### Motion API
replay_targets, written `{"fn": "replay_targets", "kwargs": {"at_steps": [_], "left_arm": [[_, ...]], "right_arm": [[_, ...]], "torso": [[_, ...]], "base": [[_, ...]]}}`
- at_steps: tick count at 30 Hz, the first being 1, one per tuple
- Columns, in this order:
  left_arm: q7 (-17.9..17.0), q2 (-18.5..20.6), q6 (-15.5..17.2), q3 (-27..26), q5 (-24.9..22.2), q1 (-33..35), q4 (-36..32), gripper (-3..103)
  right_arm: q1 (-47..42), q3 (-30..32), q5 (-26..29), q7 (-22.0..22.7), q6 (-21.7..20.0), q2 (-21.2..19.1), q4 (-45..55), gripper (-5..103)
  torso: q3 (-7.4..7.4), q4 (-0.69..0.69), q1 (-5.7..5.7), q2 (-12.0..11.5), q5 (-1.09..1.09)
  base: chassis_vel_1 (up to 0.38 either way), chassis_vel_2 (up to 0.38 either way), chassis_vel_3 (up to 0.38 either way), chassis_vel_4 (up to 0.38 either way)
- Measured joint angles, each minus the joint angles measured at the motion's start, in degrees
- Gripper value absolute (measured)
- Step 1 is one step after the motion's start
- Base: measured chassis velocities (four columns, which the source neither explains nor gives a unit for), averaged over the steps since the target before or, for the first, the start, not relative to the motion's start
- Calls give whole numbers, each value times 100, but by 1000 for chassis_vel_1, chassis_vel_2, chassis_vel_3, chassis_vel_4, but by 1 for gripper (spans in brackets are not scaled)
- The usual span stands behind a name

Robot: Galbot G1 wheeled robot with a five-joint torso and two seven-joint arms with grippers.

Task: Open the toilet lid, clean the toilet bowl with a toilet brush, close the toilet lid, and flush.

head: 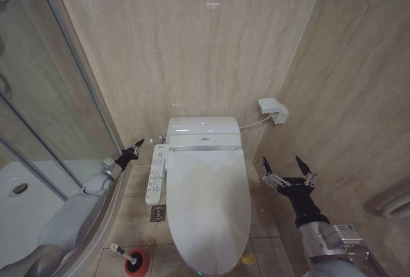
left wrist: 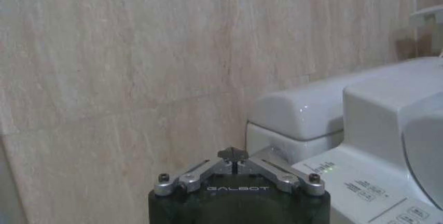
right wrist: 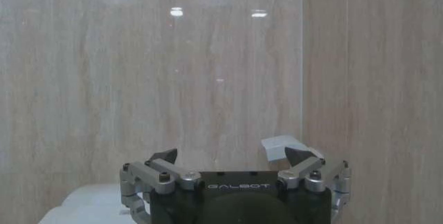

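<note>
The toilet lid (head: 206, 206) lies shut over the toilet bowl, which is hidden beneath it. A small yellow glow (head: 248, 259) shows at the lid's front right rim. The toilet brush (head: 122, 252) stands with its white handle tilted in a red holder (head: 137, 263) on the floor, left of the toilet's front. My left gripper (head: 136, 146) (left wrist: 233, 154) is shut and empty, hovering left of the toilet's rear by the side control panel (head: 155, 174) (left wrist: 377, 195). My right gripper (head: 286, 165) (right wrist: 231, 155) is open and empty, right of the lid.
The shower's glass wall (head: 61, 104) and white tray (head: 25, 193) close off the left side. A floor drain (head: 157, 213) sits beside the toilet. A white wall box (head: 272, 109) (right wrist: 279, 144) with a hose is behind on the right. Tiled walls stand close behind and to the right.
</note>
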Motion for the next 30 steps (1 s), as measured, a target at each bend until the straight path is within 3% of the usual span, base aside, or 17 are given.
{"fn": "replay_targets", "kwargs": {"at_steps": [18, 30], "left_arm": [[170, 57, 0, 29, -20, 50, -67, 0], [875, -40, -273, 166, 19, -210, 445, 0]], "right_arm": [[0, 0, 0, 0, 0, 0, 0, 100], [0, 0, 0, 0, 0, 0, 0, 100]], "torso": [[0, -2, 0, 0, 0], [0, 0, 0, 0, 0]], "base": [[-36, 37, 40, -38], [-18, 20, 20, -16]]}}
